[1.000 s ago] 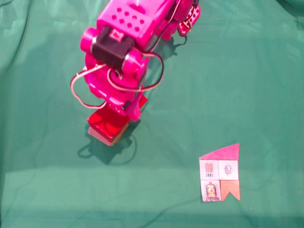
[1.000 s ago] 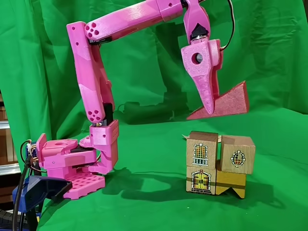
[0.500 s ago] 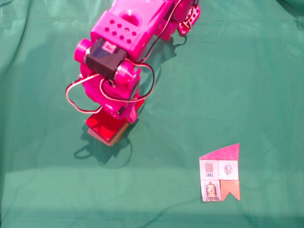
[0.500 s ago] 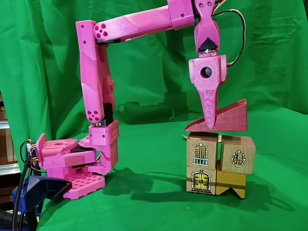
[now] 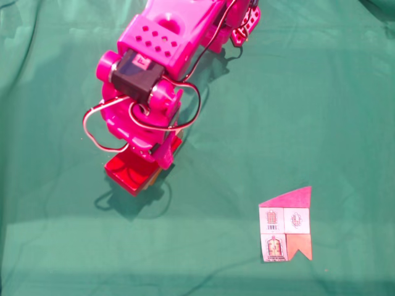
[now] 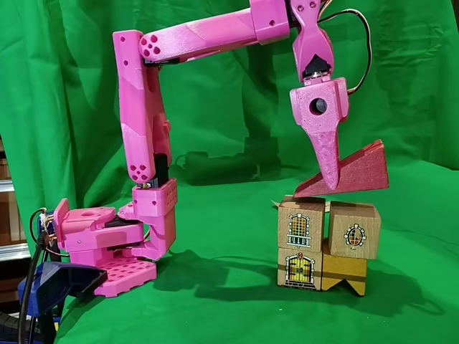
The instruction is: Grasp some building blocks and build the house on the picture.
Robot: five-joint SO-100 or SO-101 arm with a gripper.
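1. A magenta arm (image 6: pixel 143 122) reaches from its base at the left of the side-on fixed view over a green cloth (image 6: pixel 215 287) covering the bench.
2. A stack of wooden blocks (image 6: pixel 326 245) stands on the cloth: two printed with windows on top, one with a door and a notched yellow-brown one beneath.
3. The end effector (image 6: pixel 331 180) pinches a dark red wedge-shaped roof block (image 6: pixel 355 170), tilted with its low tip touching the top of the left window block and its tall end raised.
4. From above, the arm hides the stack; the roof block (image 5: pixel 126 172) shows as a bright red face under the end effector (image 5: pixel 162 157).
5. The top-down view also shows the small picture (image 5: pixel 286 226) lying flat toward the lower right, well apart: pink slanted roof, grey window and door squares, red notched piece.
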